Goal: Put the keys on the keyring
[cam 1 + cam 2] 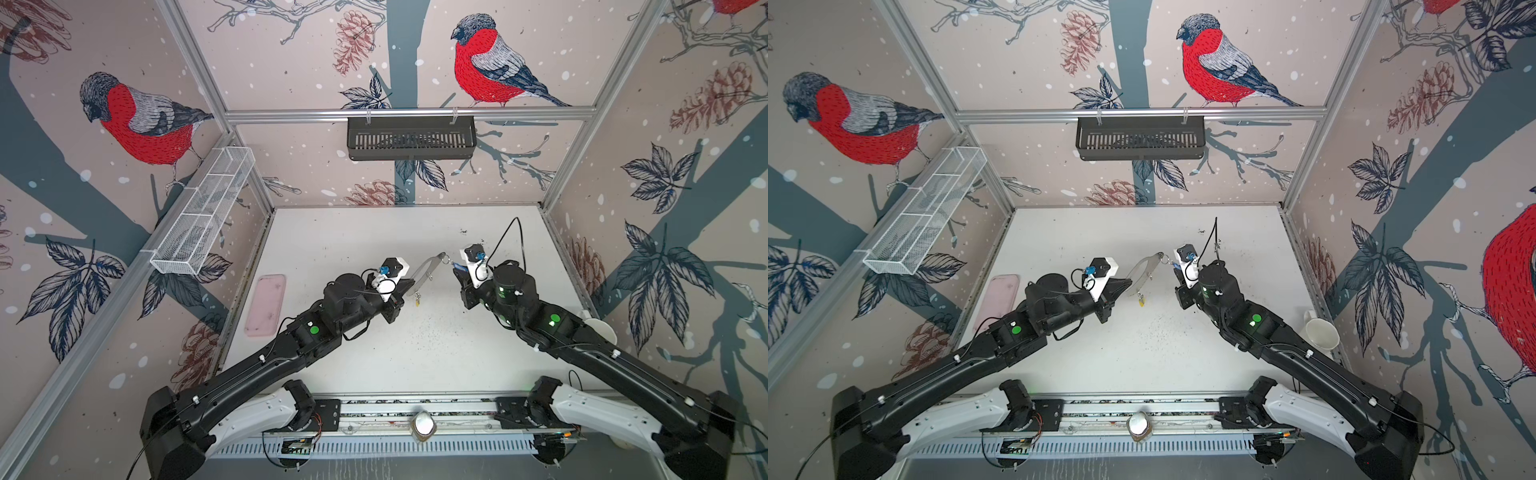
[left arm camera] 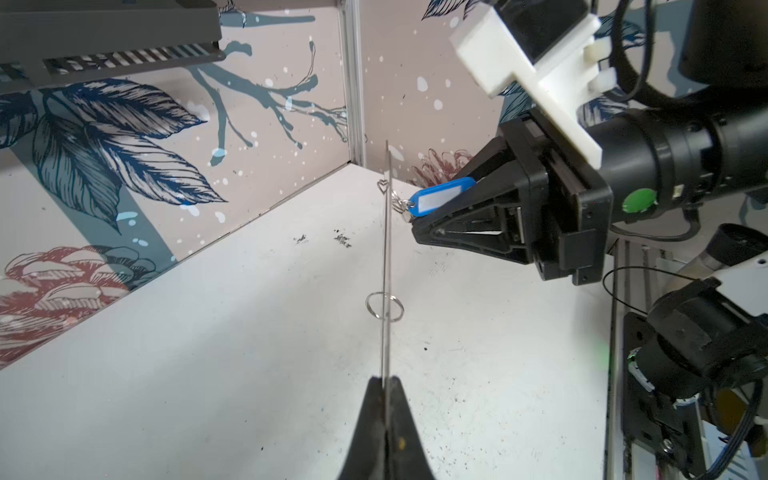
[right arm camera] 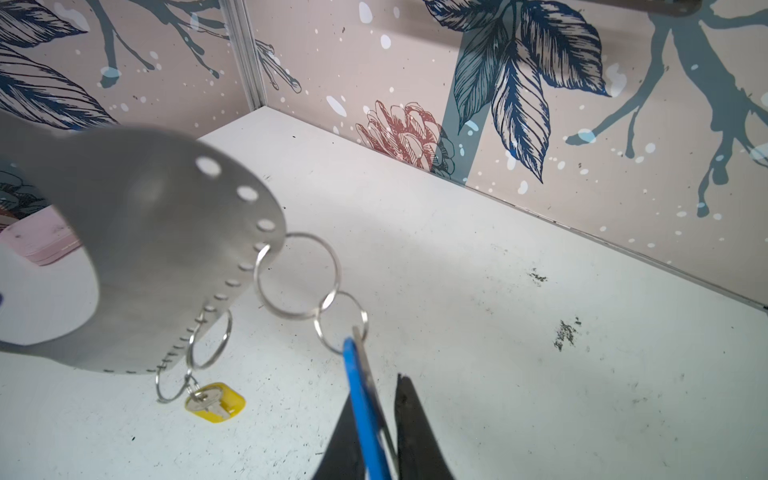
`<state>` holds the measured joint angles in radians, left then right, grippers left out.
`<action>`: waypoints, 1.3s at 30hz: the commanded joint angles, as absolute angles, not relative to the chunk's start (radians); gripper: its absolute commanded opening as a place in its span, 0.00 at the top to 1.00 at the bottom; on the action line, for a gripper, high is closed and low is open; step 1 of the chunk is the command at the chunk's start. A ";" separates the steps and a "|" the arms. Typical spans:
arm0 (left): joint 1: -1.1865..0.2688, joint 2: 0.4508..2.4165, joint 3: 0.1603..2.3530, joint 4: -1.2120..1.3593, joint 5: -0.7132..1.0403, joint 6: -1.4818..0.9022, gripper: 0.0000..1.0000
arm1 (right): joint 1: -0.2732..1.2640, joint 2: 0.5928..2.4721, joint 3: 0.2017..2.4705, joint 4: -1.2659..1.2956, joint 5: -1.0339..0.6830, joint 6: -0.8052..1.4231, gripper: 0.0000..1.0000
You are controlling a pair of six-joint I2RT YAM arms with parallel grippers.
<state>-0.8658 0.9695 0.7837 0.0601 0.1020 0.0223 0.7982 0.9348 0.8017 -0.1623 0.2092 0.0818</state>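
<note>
The keyring (image 3: 137, 257) is hanging edge-on above the table (image 1: 374, 232), clamped in the left gripper's (image 2: 386, 386) closed jaws, probably so its edge faces the other arm. The yellow-tagged key (image 3: 214, 402) is dangling from that edge. The blue-tagged key (image 2: 440, 201) is linked there by rings (image 3: 297, 276), its tag lying between the right gripper's (image 3: 376, 390) slightly parted jaws. The pink tray (image 1: 266, 305) is showing nothing inside.

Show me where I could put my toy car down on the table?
Bare table lies between the back wall and the keyring, and between the yellow-tag key and the front rail. Crowded: the middle, where left gripper, keyring and right gripper meet. Pink tray sits left, mug right.
</note>
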 commanded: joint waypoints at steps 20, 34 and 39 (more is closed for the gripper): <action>-0.865 1.296 1.088 -0.327 -0.189 -0.063 1.00 | 0.690 0.803 0.646 -0.095 0.228 0.248 0.64; -0.862 1.712 1.394 -0.387 -0.065 -0.101 1.00 | 0.491 0.677 0.540 -0.083 0.144 0.309 0.59; -0.865 1.864 1.526 -0.392 0.009 -0.137 1.00 | 0.416 0.650 0.533 -0.096 0.120 0.322 0.58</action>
